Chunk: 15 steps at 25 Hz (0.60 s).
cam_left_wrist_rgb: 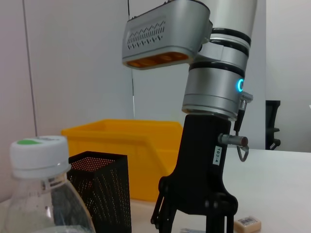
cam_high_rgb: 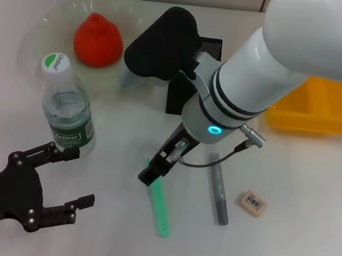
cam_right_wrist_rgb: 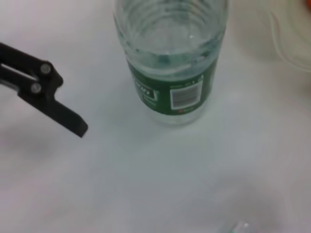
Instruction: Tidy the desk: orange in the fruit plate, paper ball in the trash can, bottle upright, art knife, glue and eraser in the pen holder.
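- Head view: the right claw (cam_high_rgb: 154, 171) hangs low over the green art knife (cam_high_rgb: 161, 204), near the pen holder (cam_high_rgb: 192, 74); whether its fingers are apart I cannot tell. A skewed pinch could flick the knife across the worktop (cam_high_rgb: 294, 245). The left claw (cam_high_rgb: 67, 174), spread wide, waits beside the upright bottle (cam_high_rgb: 67, 111).
- Left wrist view: the bottle's white cap (cam_left_wrist_rgb: 40, 155) sits close; a careless swing could topple it.
- Right wrist view: the bottle's green label (cam_right_wrist_rgb: 170, 90) shows it standing, clear and holding water.
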{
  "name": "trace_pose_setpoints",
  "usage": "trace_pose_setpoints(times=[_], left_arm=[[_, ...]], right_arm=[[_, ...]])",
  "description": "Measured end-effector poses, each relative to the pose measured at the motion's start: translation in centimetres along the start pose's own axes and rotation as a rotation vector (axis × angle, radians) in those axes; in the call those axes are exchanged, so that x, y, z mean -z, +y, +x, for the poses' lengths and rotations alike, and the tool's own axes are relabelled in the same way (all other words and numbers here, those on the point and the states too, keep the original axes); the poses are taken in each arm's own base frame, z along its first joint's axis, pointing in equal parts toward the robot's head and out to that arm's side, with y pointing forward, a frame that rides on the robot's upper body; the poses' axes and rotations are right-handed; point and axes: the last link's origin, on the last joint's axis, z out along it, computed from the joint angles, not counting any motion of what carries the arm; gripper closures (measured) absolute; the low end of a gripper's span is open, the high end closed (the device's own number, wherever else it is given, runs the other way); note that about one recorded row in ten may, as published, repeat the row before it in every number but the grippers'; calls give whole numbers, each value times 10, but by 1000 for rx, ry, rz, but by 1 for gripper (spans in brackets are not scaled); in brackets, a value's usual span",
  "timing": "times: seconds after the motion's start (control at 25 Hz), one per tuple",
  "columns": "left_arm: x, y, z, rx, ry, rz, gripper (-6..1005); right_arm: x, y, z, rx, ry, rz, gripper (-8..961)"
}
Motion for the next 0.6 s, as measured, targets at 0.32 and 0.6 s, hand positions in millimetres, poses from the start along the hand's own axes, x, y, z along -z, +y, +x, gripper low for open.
trace_pose_setpoints(times=[0.32, 0.6], left_arm=[[-2, -3, 2, -9, 4, -1, 187], [-2, -4, 2, -11, 3, -1, 186]], right_arm=[[-7, -1, 0, -2, -14, 2, 120], [-9, -3, 0, -17, -19, -4, 119]])
